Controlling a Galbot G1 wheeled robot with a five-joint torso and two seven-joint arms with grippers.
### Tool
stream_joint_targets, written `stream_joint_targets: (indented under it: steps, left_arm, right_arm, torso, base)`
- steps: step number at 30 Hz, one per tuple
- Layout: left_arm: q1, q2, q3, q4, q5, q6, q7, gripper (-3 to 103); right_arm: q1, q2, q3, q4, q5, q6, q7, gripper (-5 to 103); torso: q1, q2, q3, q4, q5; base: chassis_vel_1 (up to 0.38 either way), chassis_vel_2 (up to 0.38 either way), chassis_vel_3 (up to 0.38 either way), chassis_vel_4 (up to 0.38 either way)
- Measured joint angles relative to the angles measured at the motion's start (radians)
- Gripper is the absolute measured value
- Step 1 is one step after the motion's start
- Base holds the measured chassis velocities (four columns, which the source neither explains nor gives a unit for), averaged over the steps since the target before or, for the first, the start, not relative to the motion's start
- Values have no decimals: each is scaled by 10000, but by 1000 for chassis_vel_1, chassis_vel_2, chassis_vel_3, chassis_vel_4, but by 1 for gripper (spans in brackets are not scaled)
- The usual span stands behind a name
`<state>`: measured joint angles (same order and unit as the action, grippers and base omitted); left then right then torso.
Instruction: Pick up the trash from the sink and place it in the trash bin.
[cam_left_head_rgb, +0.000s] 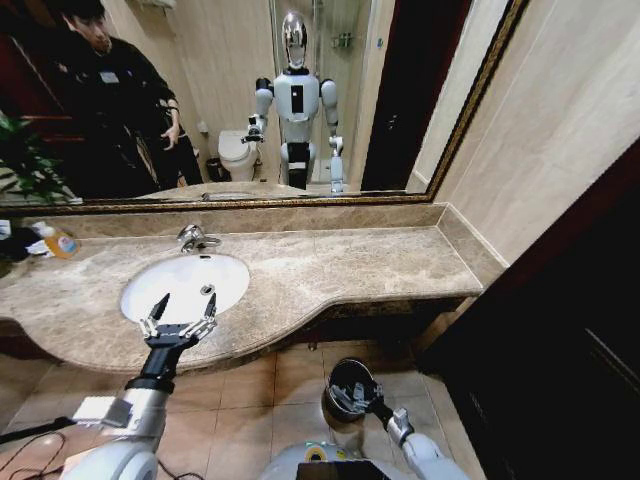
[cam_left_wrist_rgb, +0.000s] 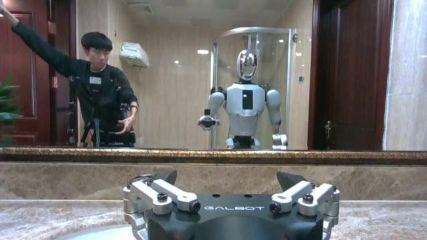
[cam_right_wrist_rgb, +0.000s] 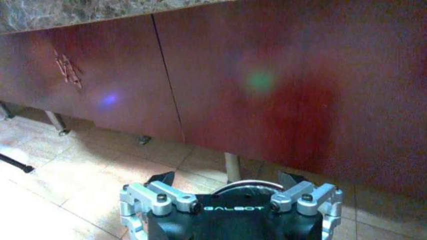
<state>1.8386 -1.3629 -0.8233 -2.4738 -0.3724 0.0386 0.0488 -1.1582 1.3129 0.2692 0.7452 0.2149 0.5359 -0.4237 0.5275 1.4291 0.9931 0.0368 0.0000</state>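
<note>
— Well, what writing can we read?
— "GALBOT" on both wrists, nothing else.
— And our left hand (cam_left_head_rgb: 183, 306)?
— Fingers spread wide, holding nothing, poised over the near rim of the sink (cam_left_head_rgb: 231, 268) in the marble table (cam_left_head_rgb: 380, 262).
— The right hand (cam_left_head_rgb: 352, 397)?
— Low, at the trash bin (cam_left_head_rgb: 345, 374) on the floor; open, we think, though the bin's contents and any trash are too dark to make out.
</note>
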Motion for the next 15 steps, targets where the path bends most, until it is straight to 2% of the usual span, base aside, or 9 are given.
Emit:
stream_joint_targets:
  steps: [7,9,10,12,15]
  left_arm:
    - [0,1,0,0,0,1,0,100]
    - [0,0,0,0,0,0,0,100]
    - [0,0,0,0,0,0,0,100]
    - [0,0,0,0,0,0,0,100]
    - [0,0,0,0,0,0,0,100]
  right_arm:
    - [-20,-44,-24,127,159,-103,113,100]
    - [-144,-143,-59,592,564,-578,345,100]
    - [-144,-143,-59,592,564,-578,345,100]
    - [-455,-362,-63,1518,956,-1486,651,100]
    - [-596,-557,-15,2257,1319,-1930,970,100]
  torso:
    - [0,0,0,0,1]
    - [0,0,0,0,1]
    - [0,0,0,0,1]
    - [0,0,0,-1,1]
    - [0,0,0,-2,0]
  base:
    - [0,0,0,0]
    - [0,0,0,0]
    - [0,0,0,0]
    - [0,0,0,0]
    - [0,0,0,0]
